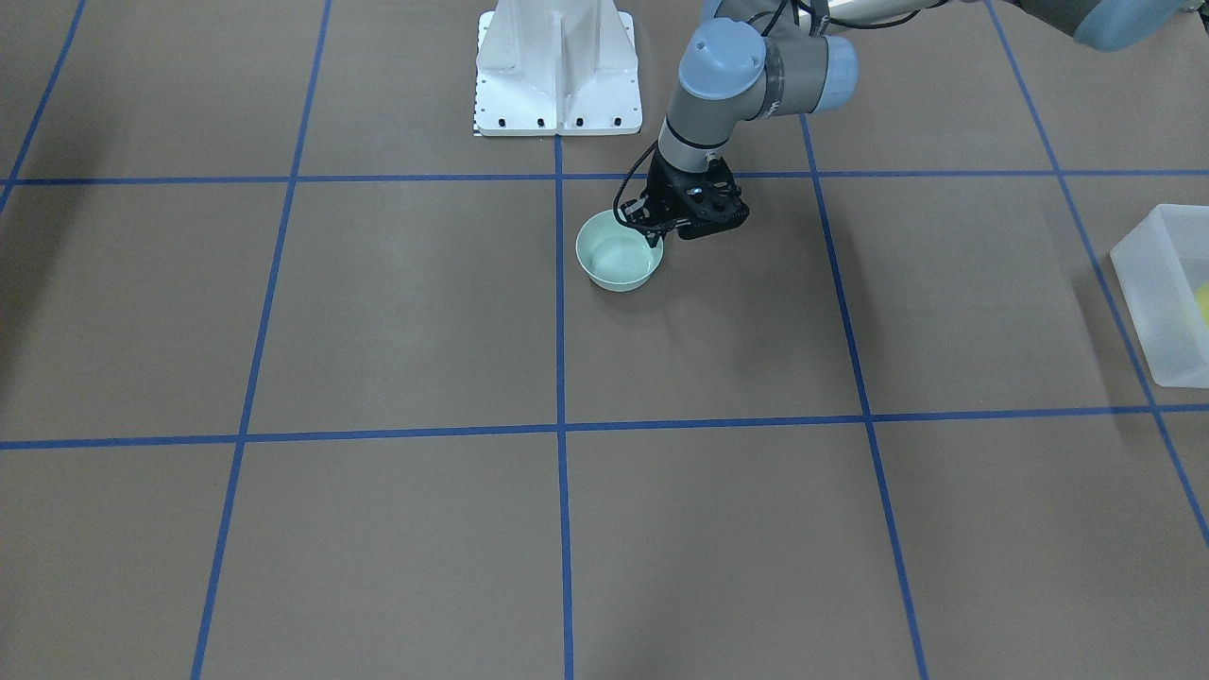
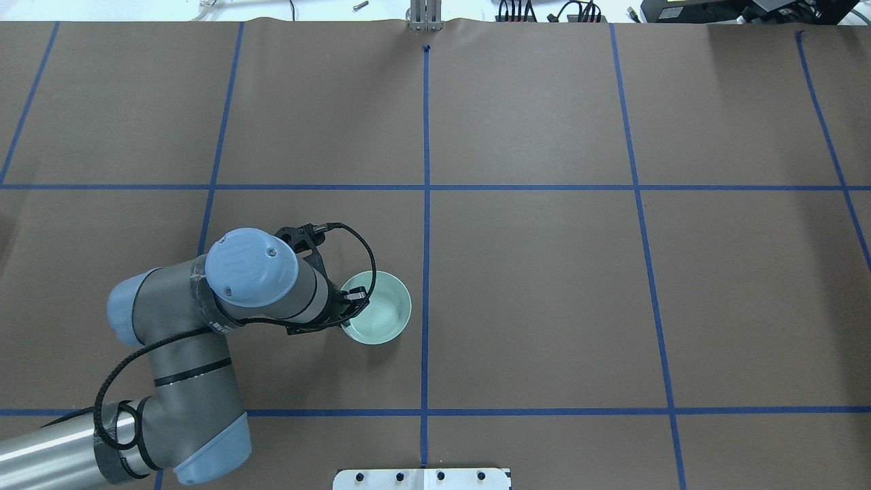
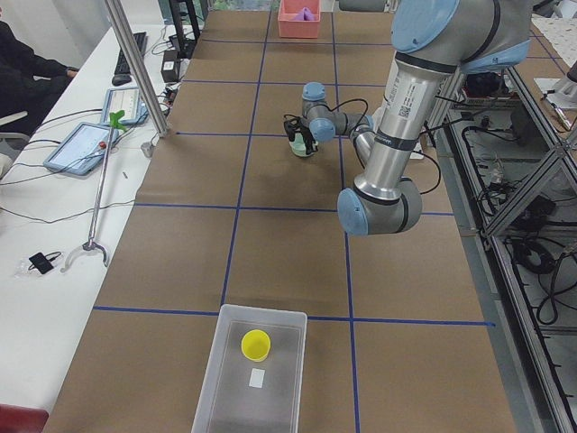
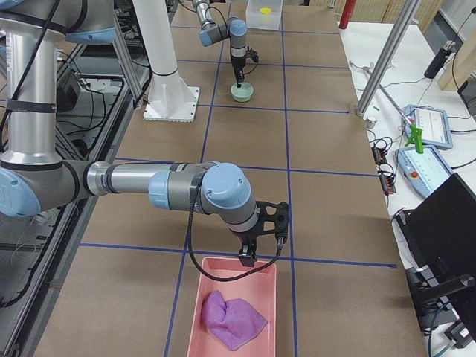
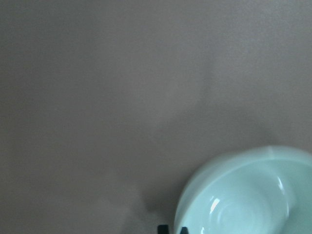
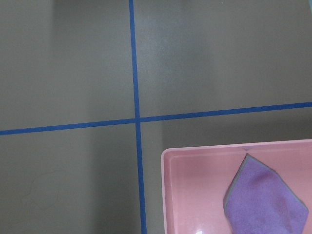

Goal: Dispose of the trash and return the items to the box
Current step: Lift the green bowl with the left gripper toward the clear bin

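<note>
The pale mint-green bowl (image 2: 381,309) sits upright on the brown table (image 2: 544,306), about midway between the two end edges and nearer the robot-side edge than the operators' edge. It lies just to the robot's left of the blue tape line (image 2: 426,204) that runs across the middle of the tabletop. The left gripper (image 2: 354,301) points down at the bowl's rim on the side facing the left end, with a dark fingertip over the rim. The left wrist view shows only the tips of the fingers beside the blurred rim, but they are pinching the bowl.

The translucent box (image 3: 275,410) rests by the table's left-end edge, well apart from the bowl. The yellow cup (image 3: 255,344) stands inside it, mouth up, toward the end of the box that faces the table's middle.

At the opposite, right-end edge a pink tray (image 4: 223,279) holds a crumpled purple cloth (image 4: 232,320). The right gripper (image 4: 260,245) hangs over the tray's inner rim. It is wide open and holds nothing
</note>
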